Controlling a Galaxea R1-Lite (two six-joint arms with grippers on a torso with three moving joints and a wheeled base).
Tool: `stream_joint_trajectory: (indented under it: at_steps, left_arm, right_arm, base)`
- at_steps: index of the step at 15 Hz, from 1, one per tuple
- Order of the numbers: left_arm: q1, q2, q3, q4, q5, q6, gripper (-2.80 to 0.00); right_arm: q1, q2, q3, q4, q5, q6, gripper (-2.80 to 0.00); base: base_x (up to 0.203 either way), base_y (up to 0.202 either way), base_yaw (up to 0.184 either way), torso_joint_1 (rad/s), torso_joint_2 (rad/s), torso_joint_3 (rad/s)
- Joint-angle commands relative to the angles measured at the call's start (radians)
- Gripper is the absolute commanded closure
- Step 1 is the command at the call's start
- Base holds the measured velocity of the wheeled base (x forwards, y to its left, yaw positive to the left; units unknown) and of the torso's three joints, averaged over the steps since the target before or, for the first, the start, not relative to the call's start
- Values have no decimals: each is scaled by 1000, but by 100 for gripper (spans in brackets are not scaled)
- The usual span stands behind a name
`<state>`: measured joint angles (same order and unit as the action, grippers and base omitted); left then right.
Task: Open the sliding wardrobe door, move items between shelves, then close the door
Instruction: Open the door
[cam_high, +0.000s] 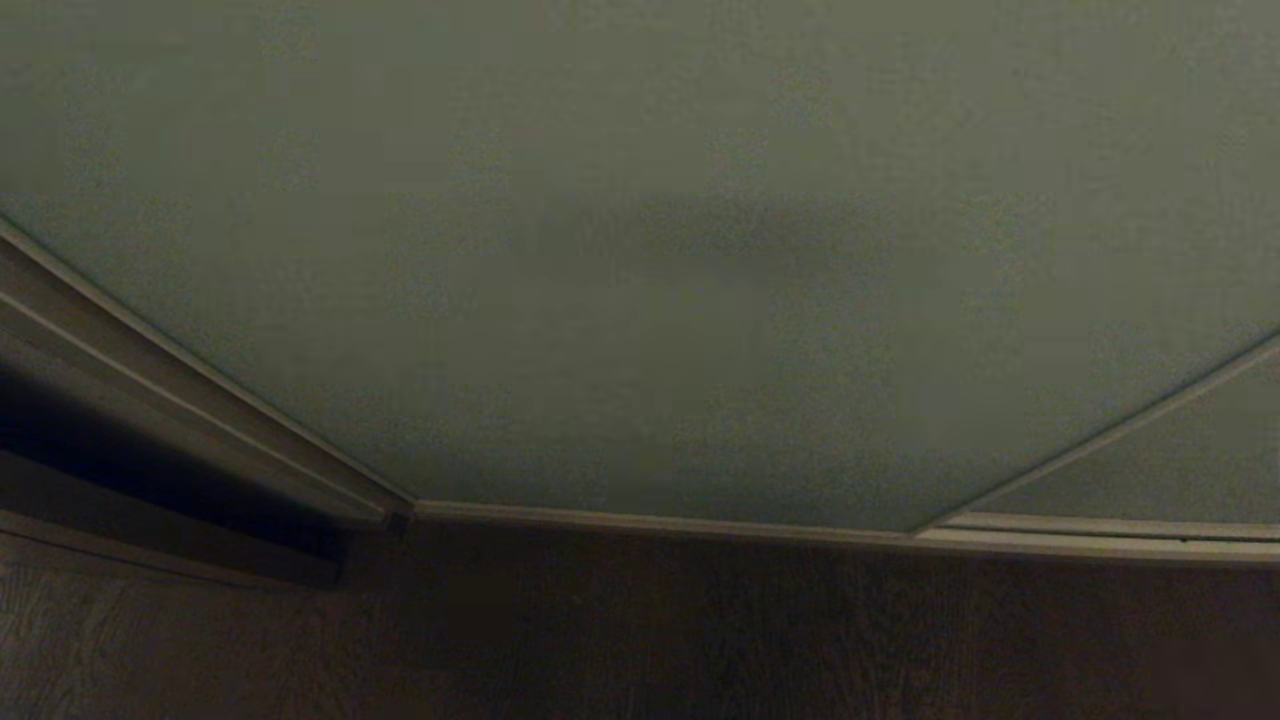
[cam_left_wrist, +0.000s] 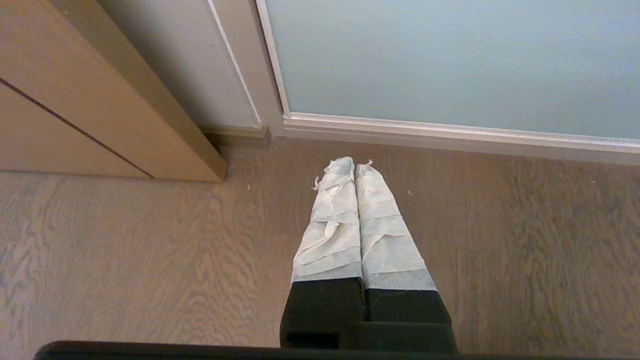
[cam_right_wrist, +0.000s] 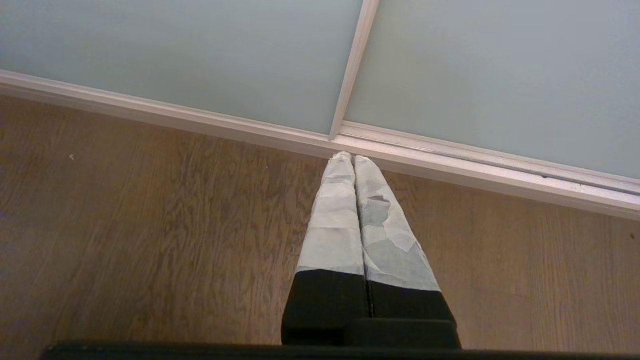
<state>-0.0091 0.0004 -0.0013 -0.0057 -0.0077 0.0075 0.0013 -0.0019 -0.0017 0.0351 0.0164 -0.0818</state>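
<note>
- The sliding wardrobe door (cam_high: 640, 250) stood shut straight ahead of me at twelve o'clock, a broad matte grey-green panel filling almost all of my head view.
- Its slim silvery frame (cam_high: 650, 520) ran along the bottom edge, just above the wooden floor (cam_high: 640, 640); a second panel (cam_high: 1170, 470) overlapped it low at three o'clock.
- No shelves and no toys were visible; I judged they lay behind the closed panel, so opening was the step not yet begun.
- My left pincer (cam_left_wrist: 354, 162) hung over the floor with its cloth-wrapped fingers (cam_left_wrist: 330, 235) pressed together and empty, near the door's left corner, where a pale upright post (cam_left_wrist: 250, 65) stood beside it.
- My right pincer (cam_right_wrist: 353, 156) was likewise closed on nothing, its tips pointing toward the seam (cam_right_wrist: 352, 70) where the two panels met.
- I judged the door to be rigid, fairly heavy, and smooth enough that wrapped pads would slip on its flat face.
- No handle showed, so I reckoned the vertical frame edge at about nine o'clock was the place to take hold, pushing sideways along the rail rather than inward.
- I expected a large panel to resist at first and then roll on, so a steady push seemed wiser than a shove.
</note>
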Motion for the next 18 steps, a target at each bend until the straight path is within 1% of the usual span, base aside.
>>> stream_joint_trajectory:
  at_steps: [1,4,11,18]
  left_arm:
    - [0,-2,0,0,0,0,0]
    - [0,-2,0,0,0,-9,0]
    - [0,-2,-2,1,0,-15,0]
    - [0,-2,0,0,0,-15,0]
  right_arm:
    - [0,0,0,0,1,-1,0]
    - [0,0,0,0,1,-1,0]
    - [0,0,0,0,1,-1,0]
    - [0,0,0,0,1,-1,0]
  base:
    - [0,0,0,0,0,0]
    - [0,0,0,2,4,58]
    - [0,0,0,2,3,188]
    - [0,0,0,0,0,24]
